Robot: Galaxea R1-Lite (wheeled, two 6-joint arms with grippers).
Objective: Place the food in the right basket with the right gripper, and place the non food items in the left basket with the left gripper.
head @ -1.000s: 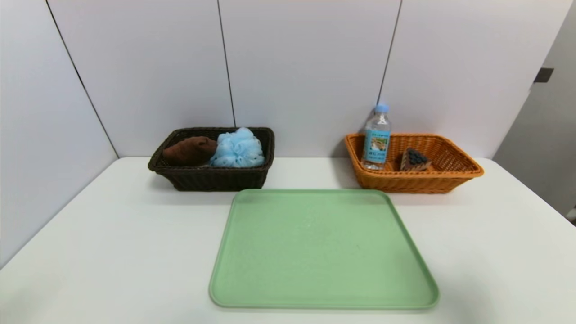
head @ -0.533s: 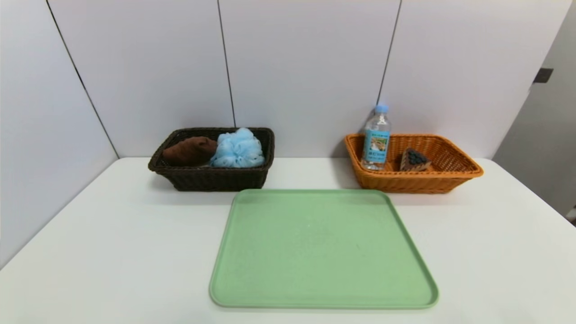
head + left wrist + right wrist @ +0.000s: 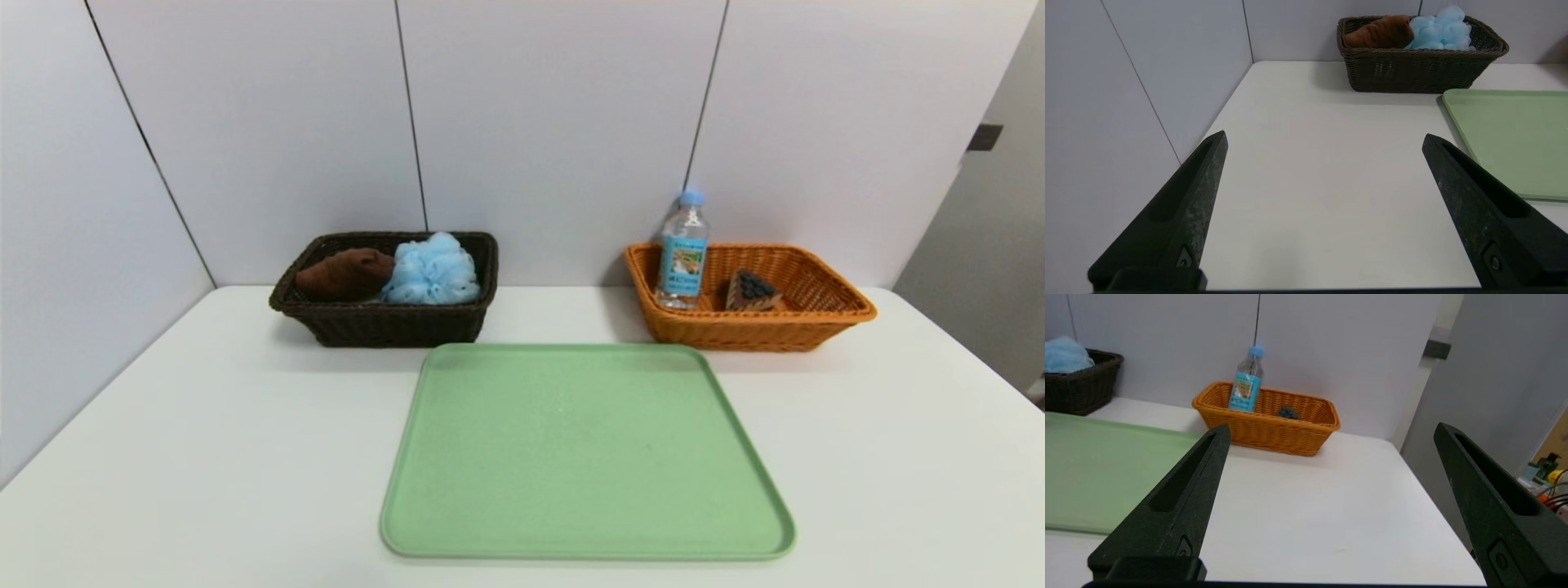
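Ahead of the empty, wide-open left gripper (image 3: 1324, 141) and right gripper (image 3: 1331, 430), both baskets are sitting filled: dark brown basket (image 3: 1421, 69) nearer left, orange basket (image 3: 1267, 424) nearer right.

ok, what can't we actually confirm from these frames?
- Soap: no view shows it; the towel and pouf fill the dark basket and could cover it.
- Cake: right wrist view shows only its dark top above the orange basket wall.
- Bottle label: too small to read.
- Left gripper, right gripper: absent from head view; both open and empty in wrist views.
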